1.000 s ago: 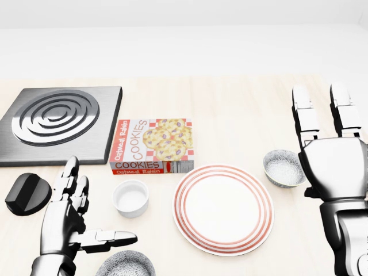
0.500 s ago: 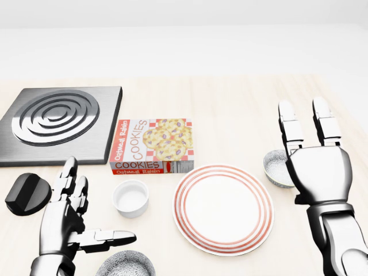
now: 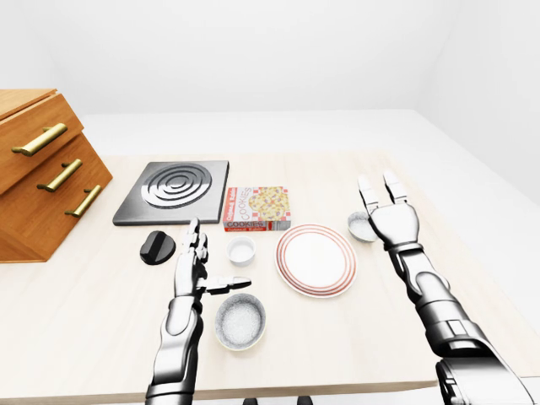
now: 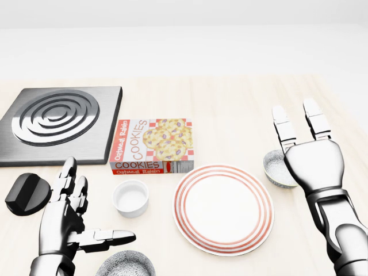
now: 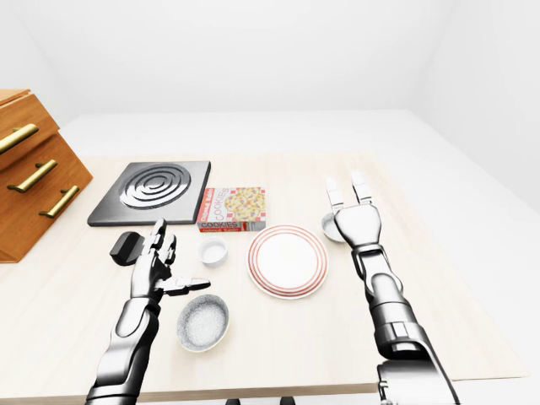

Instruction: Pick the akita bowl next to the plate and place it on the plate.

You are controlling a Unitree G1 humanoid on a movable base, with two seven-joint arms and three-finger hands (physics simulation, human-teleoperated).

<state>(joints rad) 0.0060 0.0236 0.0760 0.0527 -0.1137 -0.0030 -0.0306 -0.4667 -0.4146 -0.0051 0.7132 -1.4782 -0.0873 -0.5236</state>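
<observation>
The white plate (image 4: 223,208) with red rings lies at the lower middle of the head view. Just right of it sits the small patterned akita bowl (image 4: 276,168); its right side is hidden behind my right hand (image 4: 296,123). That hand is open, fingers stretched straight toward the top of the view, palm over the bowl's right rim; nothing is in its grasp. My left hand (image 4: 95,204) hovers open at the lower left, thumb pointing right, holding nothing.
A second patterned bowl (image 3: 240,321) sits by the left hand at the bottom. A white ramekin (image 4: 130,198), a cookie box (image 4: 152,146), a metal burner plate (image 4: 57,121) and a black knob (image 4: 27,194) lie left of the plate. A wooden drawer cabinet (image 3: 42,169) stands far left.
My right hand has moved left and lower in the head view, from beside the akita bowl to partly covering its right side. The left hand and all objects stayed put.
</observation>
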